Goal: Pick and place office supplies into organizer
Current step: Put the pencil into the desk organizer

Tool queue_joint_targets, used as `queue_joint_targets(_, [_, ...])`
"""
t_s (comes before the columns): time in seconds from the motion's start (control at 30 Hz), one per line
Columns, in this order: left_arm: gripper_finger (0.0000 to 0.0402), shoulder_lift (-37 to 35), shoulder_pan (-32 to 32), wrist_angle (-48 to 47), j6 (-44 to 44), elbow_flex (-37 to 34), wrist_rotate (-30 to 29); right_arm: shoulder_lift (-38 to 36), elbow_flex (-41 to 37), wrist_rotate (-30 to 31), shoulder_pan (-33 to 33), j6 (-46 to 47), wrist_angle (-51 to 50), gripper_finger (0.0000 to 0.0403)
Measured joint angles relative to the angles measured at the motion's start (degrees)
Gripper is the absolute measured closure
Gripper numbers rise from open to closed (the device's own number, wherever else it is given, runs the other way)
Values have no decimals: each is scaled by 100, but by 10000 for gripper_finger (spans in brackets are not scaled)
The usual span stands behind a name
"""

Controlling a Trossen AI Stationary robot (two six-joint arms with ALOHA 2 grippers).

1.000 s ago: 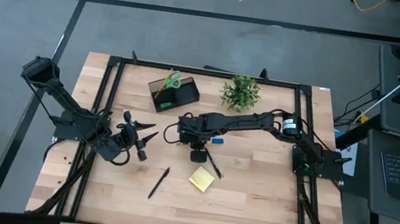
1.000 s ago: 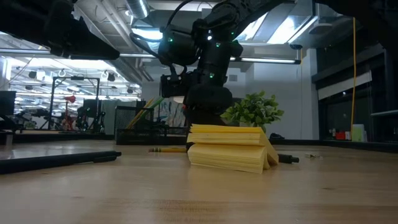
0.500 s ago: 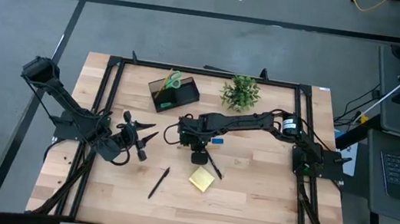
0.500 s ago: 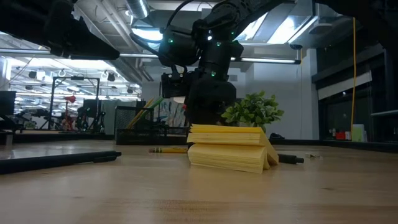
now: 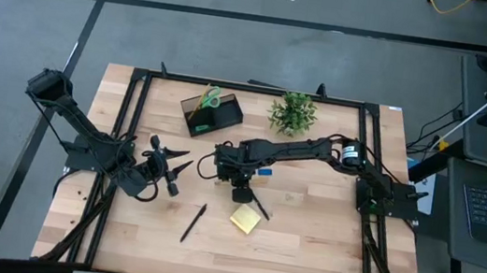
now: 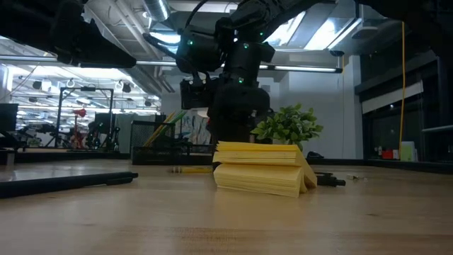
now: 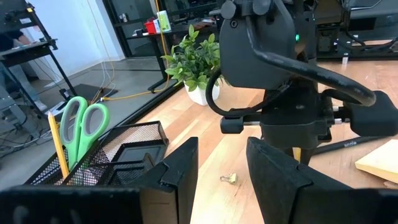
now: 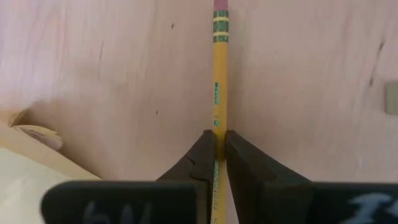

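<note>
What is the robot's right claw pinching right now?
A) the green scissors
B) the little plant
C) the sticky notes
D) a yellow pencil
D: in the right wrist view, the right gripper has its two dark fingers closed on the yellow pencil, which lies on the wooden table.
</note>
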Motion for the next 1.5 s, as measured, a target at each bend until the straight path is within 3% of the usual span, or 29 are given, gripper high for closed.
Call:
queue_joint_targets(1.27, [270,0,0,0,2,0,0,-35,29,57,-57,133,63,364])
queue_joint_targets(1.5, [270,0,-1,0,2,0,0,-35,408,57,-57,125,-86,364])
